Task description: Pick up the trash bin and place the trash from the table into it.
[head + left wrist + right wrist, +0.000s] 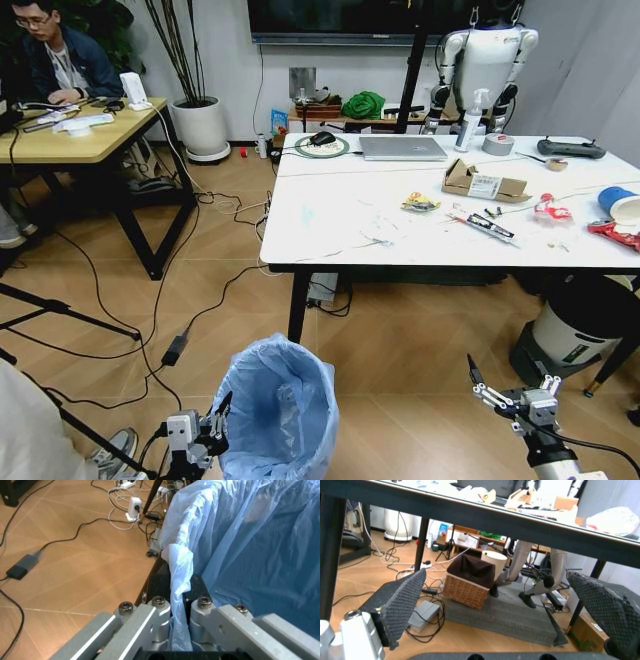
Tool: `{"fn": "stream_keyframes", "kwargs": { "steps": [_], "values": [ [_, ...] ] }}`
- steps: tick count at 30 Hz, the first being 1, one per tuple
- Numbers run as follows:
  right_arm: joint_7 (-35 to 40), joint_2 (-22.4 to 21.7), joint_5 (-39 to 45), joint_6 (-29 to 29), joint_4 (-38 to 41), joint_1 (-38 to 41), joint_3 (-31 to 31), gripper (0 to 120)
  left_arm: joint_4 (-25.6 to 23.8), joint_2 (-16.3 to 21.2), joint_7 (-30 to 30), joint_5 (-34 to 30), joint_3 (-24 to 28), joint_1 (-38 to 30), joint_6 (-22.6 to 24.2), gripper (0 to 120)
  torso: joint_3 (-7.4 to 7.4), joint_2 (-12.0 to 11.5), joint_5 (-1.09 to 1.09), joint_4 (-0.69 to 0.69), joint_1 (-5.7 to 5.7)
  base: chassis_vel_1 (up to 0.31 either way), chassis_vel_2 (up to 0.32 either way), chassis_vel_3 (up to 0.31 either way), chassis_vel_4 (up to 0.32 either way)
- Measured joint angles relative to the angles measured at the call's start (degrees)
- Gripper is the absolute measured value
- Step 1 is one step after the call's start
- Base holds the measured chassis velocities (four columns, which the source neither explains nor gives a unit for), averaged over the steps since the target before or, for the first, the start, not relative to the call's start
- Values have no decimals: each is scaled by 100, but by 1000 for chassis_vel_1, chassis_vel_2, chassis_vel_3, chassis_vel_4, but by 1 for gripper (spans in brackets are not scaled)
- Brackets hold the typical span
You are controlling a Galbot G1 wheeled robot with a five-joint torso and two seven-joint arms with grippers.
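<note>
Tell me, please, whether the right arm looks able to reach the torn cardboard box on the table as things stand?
Probably not yet. The right gripper hangs open, well above the floor but below the table edge, while the cardboard box lies far back on top. Nothing blocks it, but the arm would have to rise and extend.

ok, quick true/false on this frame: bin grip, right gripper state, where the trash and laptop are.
1. The left gripper is shut on the trash bin rim and bag. True.
2. The right gripper holds a wrapper. False: it is open and empty, in front of the table.
3. The torn cardboard box lies in the bin. False: it is on the table.
4. The silver laptop sits closed on the table. True.
5. The bin stands on the table. False: it is held up off the floor.
</note>
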Motion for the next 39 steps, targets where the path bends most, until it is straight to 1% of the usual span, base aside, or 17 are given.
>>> {"fn": "stream_keyframes", "kwargs": {
  "steps": [10,13,14,18,31,36,38,39],
  "values": [
    [13,-16,61,5,59,-6,-4,100,18,-11,-1,6,7,3,0,0,162,280,0,0,118,0,0,0,0],
    [14,-19,70,6,80,-10,-5,100,18,-18,-1,14,10,10,0,0,187,321,0,0,135,0,0,0,0],
    [15,-21,78,6,105,-17,-8,100,16,-27,-1,26,17,18,0,0,220,378,0,0,159,0,0,0,0],
    [15,-24,85,6,142,-35,-10,100,11,-35,4,55,33,38,0,0,262,457,0,0,194,0,0,0,0],
    [15,-34,93,6,176,-53,-10,100,9,-47,31,131,37,48,-22,0,484,851,0,0,367,0,0,0,0],
    [15,-31,93,4,176,-53,-10,100,11,-48,35,134,38,42,-23,0,522,916,0,0,394,0,0,0,0],
    [15,-30,93,-1,185,-54,-8,100,14,-49,38,136,40,35,-25,0,568,999,0,0,430,0,0,0,0],
    [15,-30,93,-1,185,-54,-8,100,14,-49,38,136,40,35,-25,0,568,999,0,0,430,0,0,0,0]
  ]
}}
